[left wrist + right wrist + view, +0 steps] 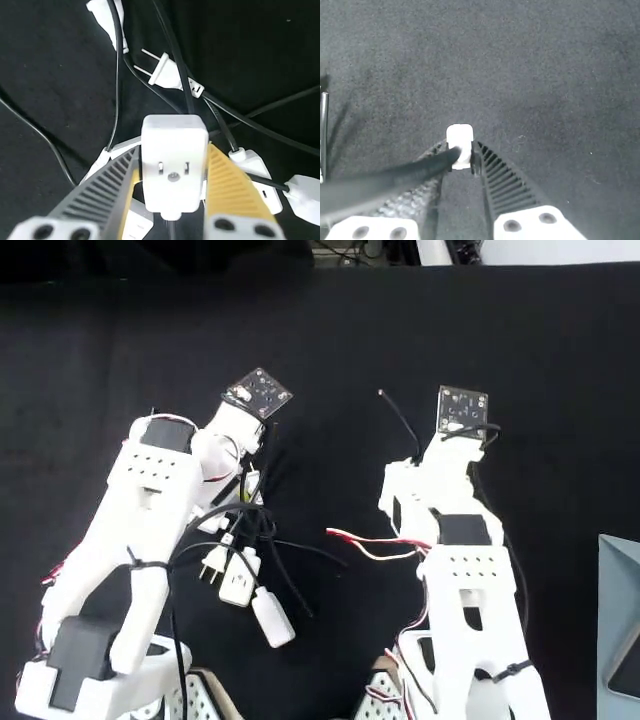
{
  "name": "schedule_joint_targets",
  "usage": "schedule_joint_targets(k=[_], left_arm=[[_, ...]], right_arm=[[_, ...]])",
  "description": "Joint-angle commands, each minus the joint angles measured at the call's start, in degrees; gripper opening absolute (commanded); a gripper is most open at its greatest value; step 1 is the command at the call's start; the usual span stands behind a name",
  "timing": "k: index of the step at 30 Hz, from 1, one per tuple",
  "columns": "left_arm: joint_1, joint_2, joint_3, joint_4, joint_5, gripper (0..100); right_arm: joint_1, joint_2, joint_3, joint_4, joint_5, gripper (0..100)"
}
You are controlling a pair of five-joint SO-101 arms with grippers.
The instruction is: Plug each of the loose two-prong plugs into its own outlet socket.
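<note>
In the left wrist view my left gripper [172, 150] is half open around a white outlet socket block [174, 172], whose slotted face looks at the camera. Just past it on the black cloth lies a loose white two-prong plug [165, 75] among black cords. From above, that plug [213, 565] lies beside two white socket blocks [240, 580] [272, 618] under the left arm. My right gripper [461, 152] is shut on a small white plug [460, 142], and its black cord [380, 185] trails off to one side. In the high view, that cord [398, 425] rises past the right arm [430, 480].
More white socket ends [252, 167] [305, 197] [107, 15] lie tangled in black cords around the left gripper. Red and white wires [370, 545] hang between the arms. A grey-blue box [620, 610] stands at the right edge. Black cloth [560, 360] covers the table.
</note>
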Motion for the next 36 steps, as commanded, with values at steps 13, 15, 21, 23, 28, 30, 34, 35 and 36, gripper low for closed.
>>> schedule_joint_targets(k=[13, 15, 21, 23, 28, 30, 34, 35, 36], left_arm=[[0.22, -2.46, -6.55, 8.62, -0.09, 26], [0.75, -2.46, -5.67, 8.35, 1.05, 26], [6.90, -2.46, 0.75, 3.78, 6.15, 26], [8.22, -1.93, 5.32, -1.76, 6.51, 26], [9.01, -1.76, 16.66, -16.18, 6.68, 26], [7.69, -1.76, 18.42, -19.34, 6.68, 26], [4.35, -1.67, 19.21, -22.42, 6.68, 26], [3.56, -1.67, 19.12, -22.51, 6.68, 26], [2.86, -1.67, 18.95, -22.51, 6.68, 26]], right_arm=[[0.53, 0.22, -0.22, -0.88, 0.00, 1.3], [0.53, 0.22, -0.22, -0.88, 0.00, 1.4], [0.44, 0.22, -0.22, -0.88, 0.00, 1.4], [0.44, 0.22, -0.22, -0.88, 0.00, 1.4], [0.44, 0.22, -0.04, -0.88, 0.00, 1.4], [0.44, 0.22, 0.31, -1.05, 0.00, 1.4], [0.35, 0.22, 0.31, -1.05, 0.00, 1.4], [0.09, 0.22, 0.31, -1.05, 0.00, 1.4], [-0.44, 0.22, 0.31, -1.05, 0.00, 1.4]])
